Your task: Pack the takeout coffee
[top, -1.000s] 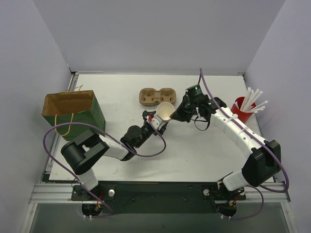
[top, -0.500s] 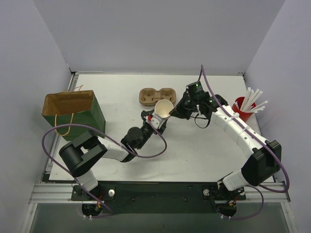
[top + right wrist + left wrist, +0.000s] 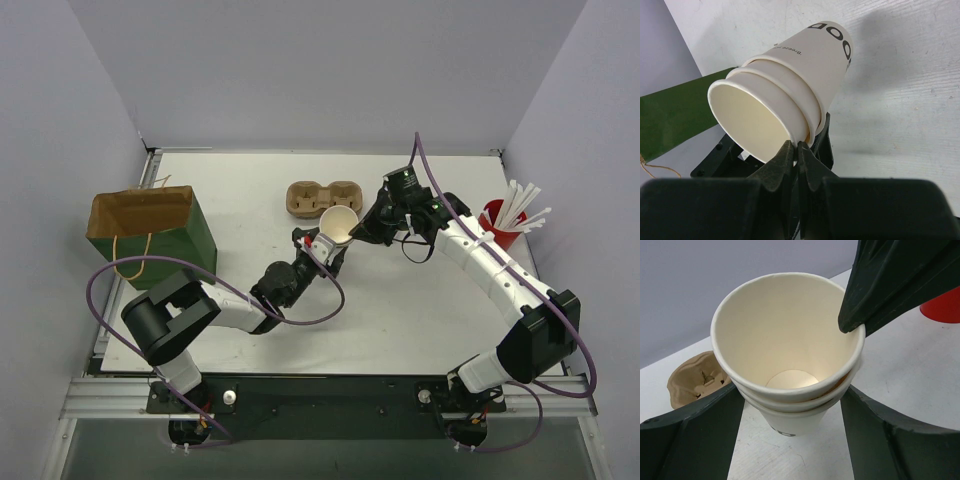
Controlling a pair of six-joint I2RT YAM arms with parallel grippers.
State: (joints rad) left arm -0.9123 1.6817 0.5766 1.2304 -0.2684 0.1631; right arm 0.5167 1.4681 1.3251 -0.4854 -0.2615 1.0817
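A nested stack of three white paper cups [image 3: 338, 225], tan inside and without lids, is held tilted above the table between both grippers. My left gripper [image 3: 325, 246] holds the outer cup's body; its dark fingers [image 3: 695, 440] flank the stack [image 3: 790, 340]. My right gripper [image 3: 358, 235] is shut on the rim of the innermost cup [image 3: 755, 120], its tips [image 3: 799, 150] pinching the rim's near edge. Its finger shows at the top right of the left wrist view [image 3: 890, 285]. No lids are in view.
The brown moulded-cardboard carrier [image 3: 323, 197] lies just beyond the cups, also in the left wrist view [image 3: 695, 377]. A green paper bag [image 3: 150, 235] stands open at the left. A red cup of white straws [image 3: 497, 225] stands at the right.
Both grippers and the cup stack have barely moved. Both holds are unchanged.
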